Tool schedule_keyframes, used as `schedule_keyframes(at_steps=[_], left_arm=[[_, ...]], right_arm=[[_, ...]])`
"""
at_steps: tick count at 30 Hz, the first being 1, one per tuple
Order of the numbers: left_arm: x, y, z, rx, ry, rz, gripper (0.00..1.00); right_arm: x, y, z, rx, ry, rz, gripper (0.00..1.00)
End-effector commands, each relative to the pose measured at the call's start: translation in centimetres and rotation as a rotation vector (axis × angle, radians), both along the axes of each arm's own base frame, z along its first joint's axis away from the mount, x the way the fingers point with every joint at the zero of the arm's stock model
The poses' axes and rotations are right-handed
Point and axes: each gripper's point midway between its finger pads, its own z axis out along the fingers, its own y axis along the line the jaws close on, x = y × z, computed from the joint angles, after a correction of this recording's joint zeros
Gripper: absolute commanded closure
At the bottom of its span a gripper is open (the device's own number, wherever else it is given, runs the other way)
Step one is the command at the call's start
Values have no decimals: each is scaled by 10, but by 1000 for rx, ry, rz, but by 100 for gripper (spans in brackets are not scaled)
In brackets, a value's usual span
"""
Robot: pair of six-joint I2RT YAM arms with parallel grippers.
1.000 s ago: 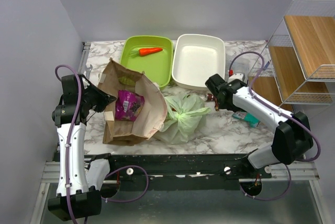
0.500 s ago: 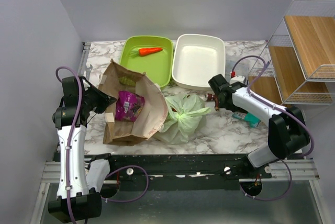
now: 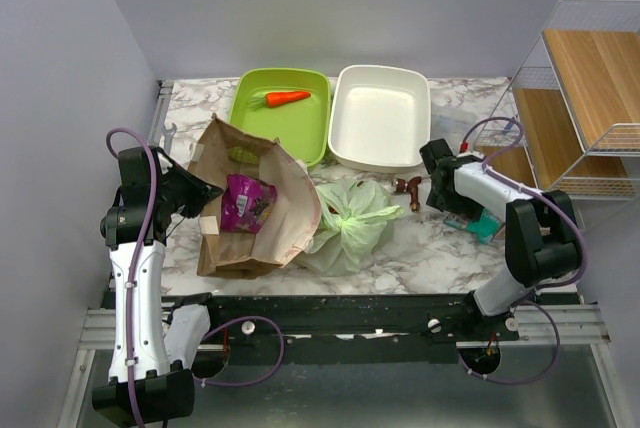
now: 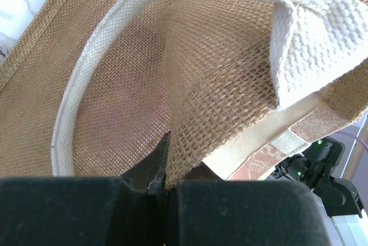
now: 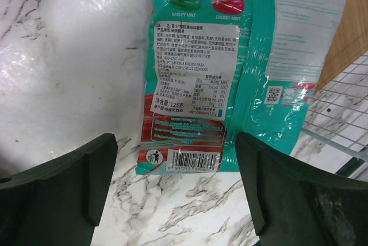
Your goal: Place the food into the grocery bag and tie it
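Top external view puts a green plastic bag (image 3: 350, 226) near the middle of the worktop (image 3: 430, 248), at 6 o'clock from the white tray (image 3: 378, 113). It bulges and its neck is gathered into what looks like a knot, so something seems to be inside, though no piece shows through plainly. The food is still being packed into the brown sack, and the tying has not begun.

To finish well, I would pack the food first, then take one handle loop in each set of jaws and pull outward, level and gently. Neither set is placed for that now. The left jaws are pressed together on the woven edge of the brown sack (image 3: 295, 203), at 9 o'clock from the bag — they should keep holding it while the food goes in. The right jaws stand spread and hold nothing, above a teal mint packet (image 5: 190, 85) at 3 o'clock.

A carrot (image 3: 287, 98) lies in the green tray (image 3: 300, 133) at 12 o'clock. The worktop is smooth, white with grey marble veins — likely slippery under plastic. Plain pale walls close it in, and a wire rack with wooden shelves (image 3: 590, 78) stands at 3 o'clock.
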Motion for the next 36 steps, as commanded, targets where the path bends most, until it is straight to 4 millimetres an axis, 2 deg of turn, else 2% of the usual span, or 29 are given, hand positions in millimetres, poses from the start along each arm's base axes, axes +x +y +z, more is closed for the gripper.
schedule_keyframes(at_steps=[1, 6, 9, 14, 22, 27, 36], left_arm=[[-1, -9, 7, -39, -21, -27, 100], [1, -8, 5, -39, -16, -23, 100], [1, -8, 3, -41, -10, -23, 100], [2, -8, 1, -43, -7, -18, 100], [5, -7, 1, -44, -3, -17, 100], [4, -7, -3, -44, 5, -18, 100], [3, -9, -8, -52, 14, -22, 100]], right_arm=[[-4, 4, -19, 68, 26, -15, 12], [-15, -1, -34, 102, 34, -54, 22], [-21, -3, -42, 116, 36, -73, 35], [-19, -3, -42, 115, 28, -68, 55], [-14, 5, -39, 162, 0, -24, 80], [-3, 18, -22, 235, -63, 34, 99], [20, 34, 48, 330, -253, 83, 99]])
